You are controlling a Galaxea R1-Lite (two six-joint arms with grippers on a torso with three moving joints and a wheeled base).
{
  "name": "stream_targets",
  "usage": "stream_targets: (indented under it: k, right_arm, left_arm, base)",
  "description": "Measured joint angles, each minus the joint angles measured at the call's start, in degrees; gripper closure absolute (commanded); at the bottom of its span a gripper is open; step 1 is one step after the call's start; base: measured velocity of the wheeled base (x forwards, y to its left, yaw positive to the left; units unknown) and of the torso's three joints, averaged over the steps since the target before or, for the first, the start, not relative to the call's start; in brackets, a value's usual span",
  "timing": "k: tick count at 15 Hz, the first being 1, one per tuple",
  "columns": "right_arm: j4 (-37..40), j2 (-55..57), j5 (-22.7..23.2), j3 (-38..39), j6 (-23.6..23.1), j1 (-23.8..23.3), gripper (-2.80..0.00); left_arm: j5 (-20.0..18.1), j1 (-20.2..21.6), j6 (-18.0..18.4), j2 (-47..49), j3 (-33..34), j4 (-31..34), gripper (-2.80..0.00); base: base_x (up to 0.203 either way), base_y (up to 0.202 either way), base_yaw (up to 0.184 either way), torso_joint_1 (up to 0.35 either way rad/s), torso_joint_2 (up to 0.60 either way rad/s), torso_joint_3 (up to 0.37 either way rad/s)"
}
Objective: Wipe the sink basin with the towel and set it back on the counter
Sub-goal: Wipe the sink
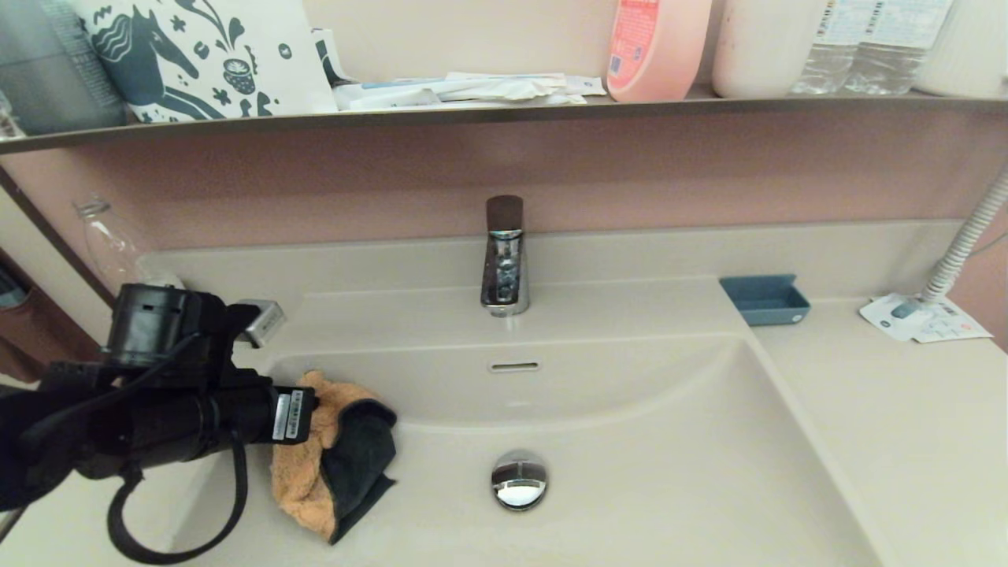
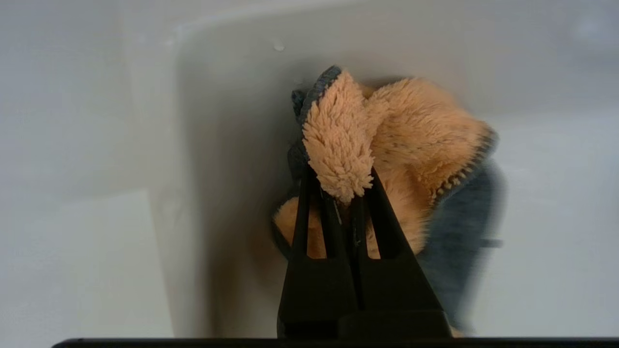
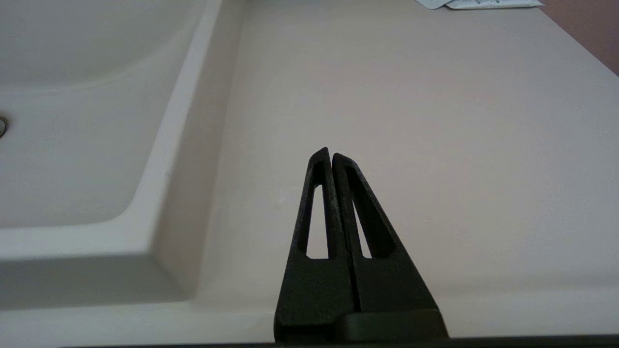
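Observation:
The towel (image 1: 335, 453) is fluffy orange on one side and dark grey on the other, and it hangs bunched against the left wall of the cream-beige sink basin (image 1: 646, 472). My left gripper (image 2: 341, 186) is shut on the towel (image 2: 387, 140), a fold of orange pile sticking out between the fingers. In the head view the left arm reaches in from the left, its fingers hidden behind the wrist and the cloth. The chrome drain stopper (image 1: 519, 479) lies to the right of the towel. My right gripper (image 3: 330, 155) is shut and empty, hovering over the counter (image 3: 411, 121) right of the basin, out of the head view.
A chrome faucet (image 1: 504, 260) stands behind the basin, with the overflow slot (image 1: 513, 366) below it. A small blue tray (image 1: 765, 299) and a leaflet (image 1: 923, 317) sit on the right counter (image 1: 890, 409). The upper shelf (image 1: 504, 110) holds bottles and bags. A corrugated hose (image 1: 965, 240) hangs far right.

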Motion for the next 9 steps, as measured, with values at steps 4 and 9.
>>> stream_targets:
  k: [4,9]
  right_arm:
    - [0.0,0.0,-0.02,0.0,0.0,0.0,0.0]
    - [0.0,0.0,0.0,0.0,-0.02,0.0,0.0]
  left_arm:
    - [-1.62,-2.97,-3.04,4.1,2.89,-4.75,0.0]
    - [5.35,-14.71,-14.42,12.24,2.66,-11.77,0.0]
  base:
    - [0.0,0.0,0.0,0.0,0.0,0.0]
    - [0.0,0.0,0.0,0.0,0.0,0.0]
